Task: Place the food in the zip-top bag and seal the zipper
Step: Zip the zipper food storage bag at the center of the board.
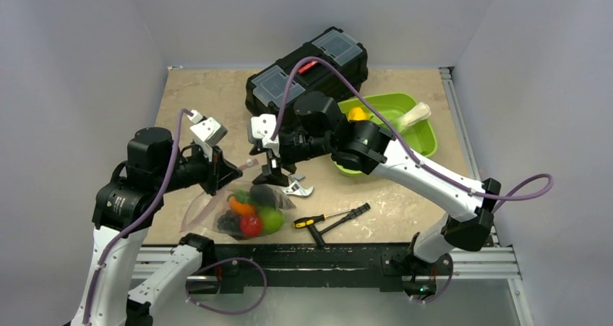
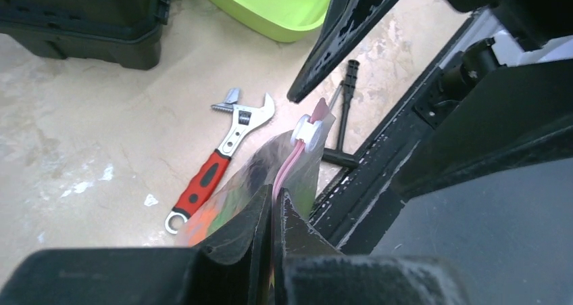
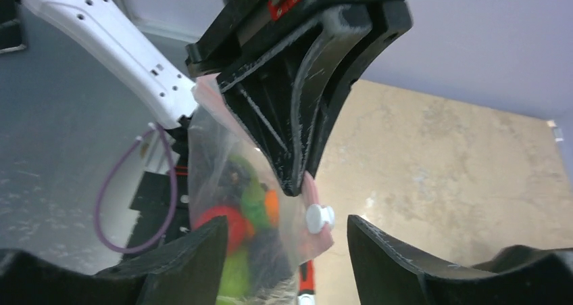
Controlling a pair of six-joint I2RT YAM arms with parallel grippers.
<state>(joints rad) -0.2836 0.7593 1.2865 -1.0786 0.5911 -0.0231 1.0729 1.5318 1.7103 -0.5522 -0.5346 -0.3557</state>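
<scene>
The zip-top bag (image 1: 209, 209) hangs low over the table's near left with the food (image 1: 253, 214) inside: a green apple, red and orange fruits and dark pieces. My left gripper (image 1: 225, 173) is shut on the bag's pink zipper (image 2: 287, 166), below the white slider (image 2: 307, 130). In the right wrist view the left gripper (image 3: 294, 183) pinches the bag's top edge, with the food (image 3: 236, 217) below it. My right gripper (image 3: 287, 251) is open, its jaws on either side of the slider (image 3: 319, 218) without touching it. It hovers at the bag's right end (image 1: 271, 173).
A red-handled wrench (image 1: 296, 189) lies right of the bag. A screwdriver and a black T-handle wrench lie near the front edge. A lime-green tray (image 1: 423, 142) holds a yellow piece and a cream piece. A black toolbox (image 1: 311, 69) stands at the back.
</scene>
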